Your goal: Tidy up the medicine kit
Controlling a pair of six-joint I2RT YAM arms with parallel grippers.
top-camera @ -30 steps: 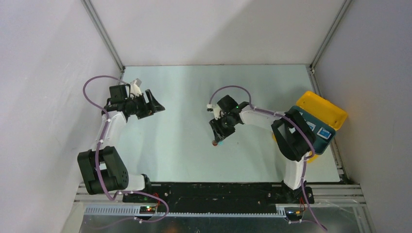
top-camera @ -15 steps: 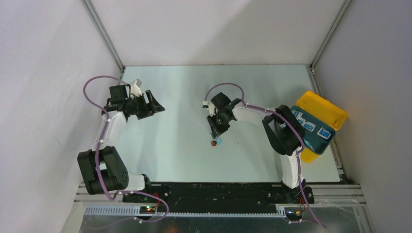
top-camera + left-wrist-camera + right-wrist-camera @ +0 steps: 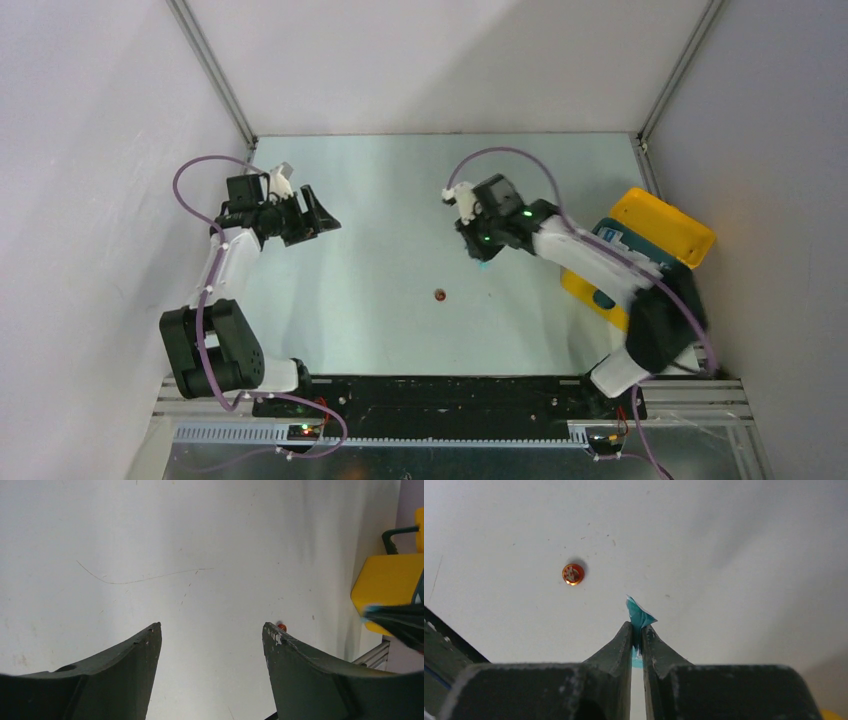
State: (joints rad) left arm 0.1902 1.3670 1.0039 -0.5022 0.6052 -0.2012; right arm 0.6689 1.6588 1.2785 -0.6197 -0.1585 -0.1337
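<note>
The yellow medicine kit (image 3: 668, 226) lies open at the table's right edge, with a dark teal tray (image 3: 640, 262) holding small packets inside; it also shows in the left wrist view (image 3: 385, 582). My right gripper (image 3: 483, 250) is shut on a small teal packet (image 3: 639, 614) and holds it above the table, left of the kit. A small red-orange round piece (image 3: 440, 295) lies on the table; it shows in the right wrist view (image 3: 573, 574). My left gripper (image 3: 318, 213) is open and empty at the far left, as the left wrist view (image 3: 211, 630) shows.
The white table (image 3: 400, 200) is walled by grey panels on three sides, with metal posts at the back corners. A black rail (image 3: 440, 395) with the arm bases runs along the near edge.
My right gripper has lifted the teal packet off the table and moved right and back toward the kit, leaving the red-orange piece behind. The left arm has not moved.
</note>
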